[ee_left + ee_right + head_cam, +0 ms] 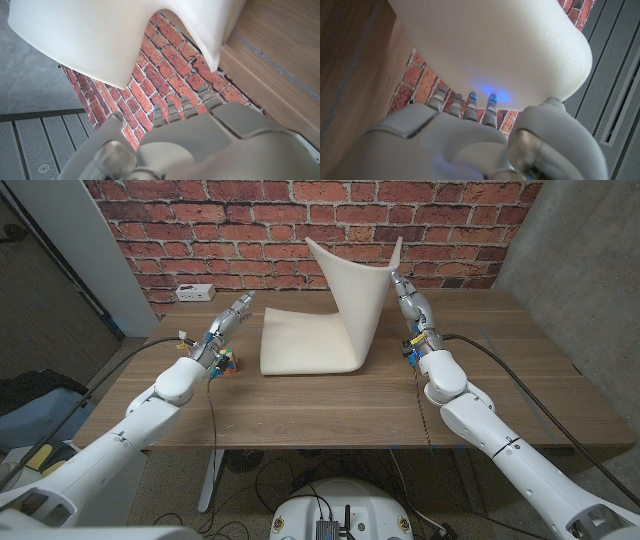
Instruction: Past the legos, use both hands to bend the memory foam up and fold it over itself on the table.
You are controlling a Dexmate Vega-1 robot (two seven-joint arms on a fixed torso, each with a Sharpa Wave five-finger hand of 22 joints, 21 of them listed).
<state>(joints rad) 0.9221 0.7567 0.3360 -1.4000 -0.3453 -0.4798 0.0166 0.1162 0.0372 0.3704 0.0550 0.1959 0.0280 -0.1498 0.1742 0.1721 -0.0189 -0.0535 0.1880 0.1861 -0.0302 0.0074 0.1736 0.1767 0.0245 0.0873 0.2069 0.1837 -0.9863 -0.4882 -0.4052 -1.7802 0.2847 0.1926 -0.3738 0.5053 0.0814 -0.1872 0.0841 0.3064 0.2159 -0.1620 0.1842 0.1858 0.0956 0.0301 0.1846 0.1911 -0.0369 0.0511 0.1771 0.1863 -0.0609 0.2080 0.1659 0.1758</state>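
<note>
Propping the memory foam (335, 305) w/ my right hand (408, 298), fingers pressed on its raised right half; near-left part lies on the worktop (300, 410). Left hand (232, 320) hovers left, fingers straight, holding nothing. Foam looks soft, light, springy; grab top edge.

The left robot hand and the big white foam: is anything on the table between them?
No. In the head view, only bare wooden table lies between the left robot hand and the foam. The legos sit nearer, beside the left wrist.
</note>
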